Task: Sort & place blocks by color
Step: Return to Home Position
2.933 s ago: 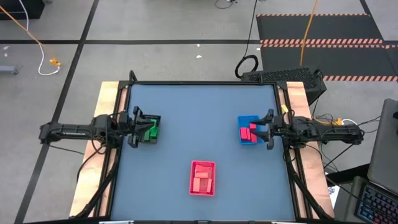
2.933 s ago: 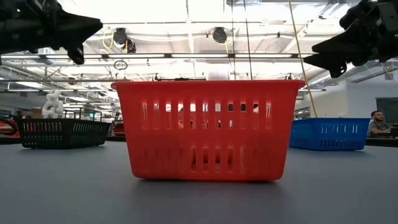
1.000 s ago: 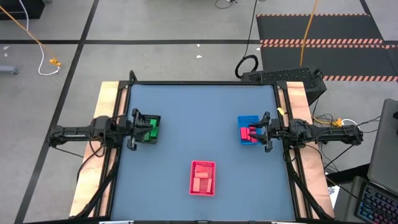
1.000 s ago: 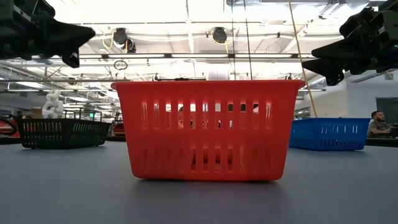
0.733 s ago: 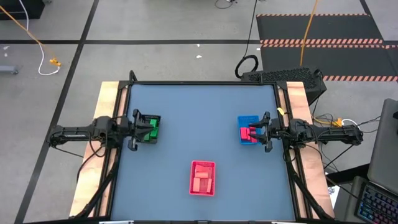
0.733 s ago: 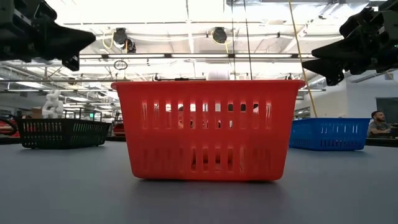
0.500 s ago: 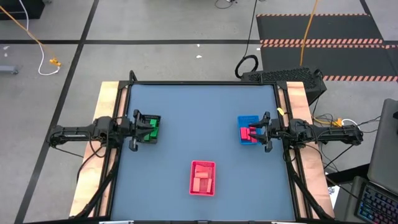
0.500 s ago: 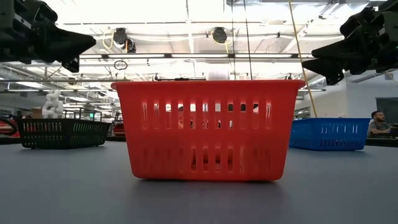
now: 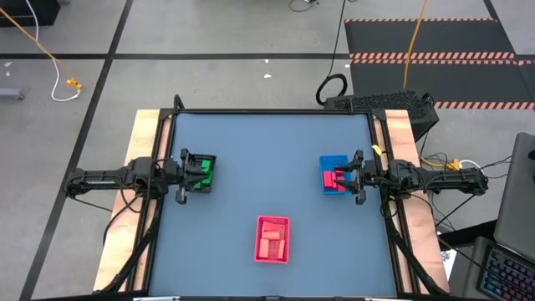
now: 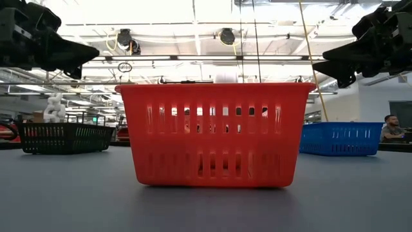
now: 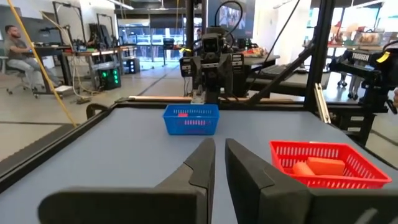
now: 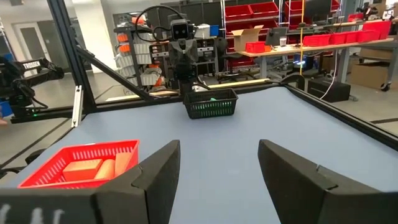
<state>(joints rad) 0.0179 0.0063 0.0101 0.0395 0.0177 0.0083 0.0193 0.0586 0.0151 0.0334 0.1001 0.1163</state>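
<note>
Green blocks lie in the black tray at the table's left. Magenta-red blocks fill the blue tray at the right. Salmon-orange blocks lie in the red tray near the front edge. My left gripper hovers over the black tray's left side, shut and empty. My right gripper hovers at the blue tray's right side, open and empty. In the low view both grippers hang well above the table.
The three trays stand apart on the blue-grey table, with bare surface across its middle and far half. Wooden rails and a black frame border it. In the low view the red tray stands nearest the camera. Room equipment stands beyond the table.
In the low view my left gripper has sunk a little and tipped slightly downward over the black tray, staying shut. The right gripper has also sunk a little; all trays and blocks have kept still.
</note>
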